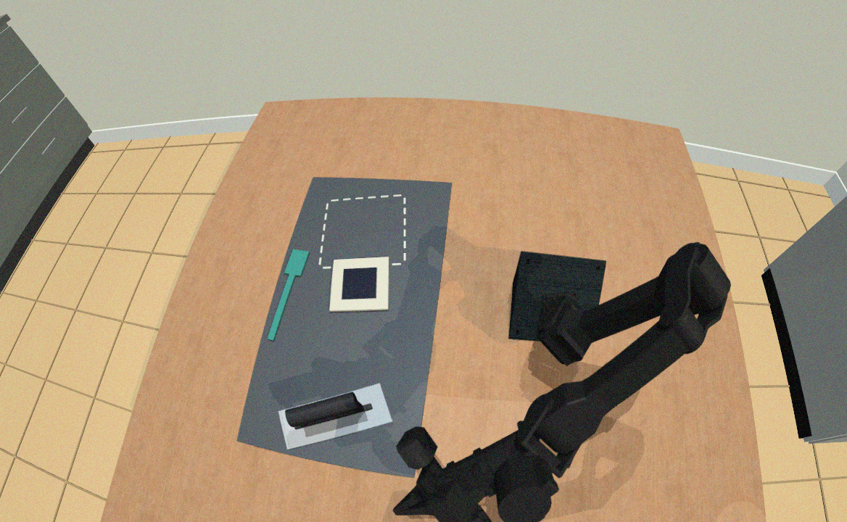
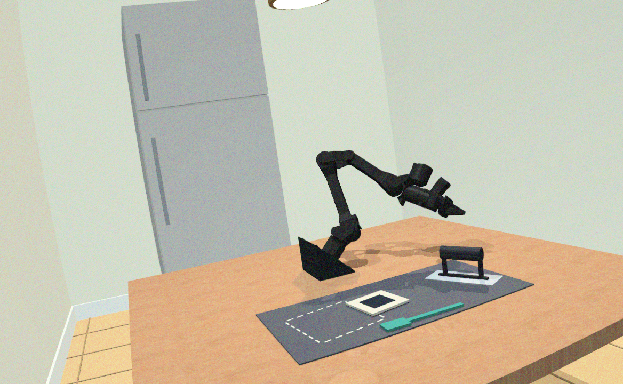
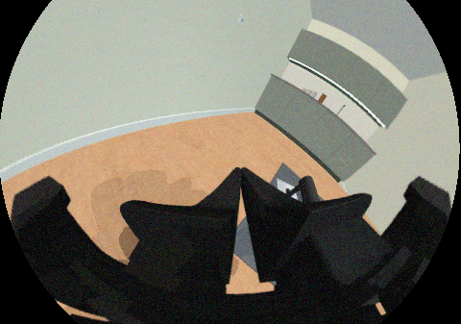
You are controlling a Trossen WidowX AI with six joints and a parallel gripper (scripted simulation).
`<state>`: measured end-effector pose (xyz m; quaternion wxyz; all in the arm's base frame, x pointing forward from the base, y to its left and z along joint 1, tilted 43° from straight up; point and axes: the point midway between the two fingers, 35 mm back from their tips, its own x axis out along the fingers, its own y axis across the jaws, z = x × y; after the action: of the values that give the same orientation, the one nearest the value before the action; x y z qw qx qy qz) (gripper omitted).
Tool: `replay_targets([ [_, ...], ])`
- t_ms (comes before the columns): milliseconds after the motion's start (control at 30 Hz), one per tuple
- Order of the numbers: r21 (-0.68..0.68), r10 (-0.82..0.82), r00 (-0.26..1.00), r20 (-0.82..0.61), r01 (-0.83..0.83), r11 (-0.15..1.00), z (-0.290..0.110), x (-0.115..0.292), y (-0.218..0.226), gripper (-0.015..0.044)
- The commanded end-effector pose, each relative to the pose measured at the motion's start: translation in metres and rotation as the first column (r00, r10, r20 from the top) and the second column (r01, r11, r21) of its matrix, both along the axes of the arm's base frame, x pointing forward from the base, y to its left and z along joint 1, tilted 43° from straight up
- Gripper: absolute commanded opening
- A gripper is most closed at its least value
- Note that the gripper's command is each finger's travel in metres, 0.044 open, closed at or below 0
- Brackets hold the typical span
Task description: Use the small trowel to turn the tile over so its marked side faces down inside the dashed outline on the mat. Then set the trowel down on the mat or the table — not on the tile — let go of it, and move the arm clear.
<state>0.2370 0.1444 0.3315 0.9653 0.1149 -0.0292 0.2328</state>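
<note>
tile [image 1: 360, 283] flat on mat [image 1: 374, 389], marked side up, just beside trowel [image 1: 287, 293], apart from it.
overlaps near edge of dashed outline [image 1: 362, 230]; gripper [image 2: 453, 209] raised well apart, fingers together, empty.

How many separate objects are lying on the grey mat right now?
3. The green trowel along the mat's left edge, the marked tile just below the dashed outline, and the black-handled float at the near end. Nothing seems hidden.
</note>
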Motion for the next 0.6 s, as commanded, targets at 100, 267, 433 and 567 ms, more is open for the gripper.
replay_targets([
  [100, 0.0, 0.0, 1.0, 0.0, 0.0, 1.0, 0.0, 0.0, 0.0, 0.0],
  [267, 0.0, 0.0, 1.0, 0.0, 0.0, 1.0, 0.0, 0.0, 0.0, 0.01],
  [433, 0.0, 0.0, 1.0, 0.0, 0.0, 1.0, 0.0, 0.0, 0.0, 0.01],
  [567, 0.0, 0.0, 1.0, 0.0, 0.0, 1.0, 0.0, 0.0, 0.0, 0.01],
])
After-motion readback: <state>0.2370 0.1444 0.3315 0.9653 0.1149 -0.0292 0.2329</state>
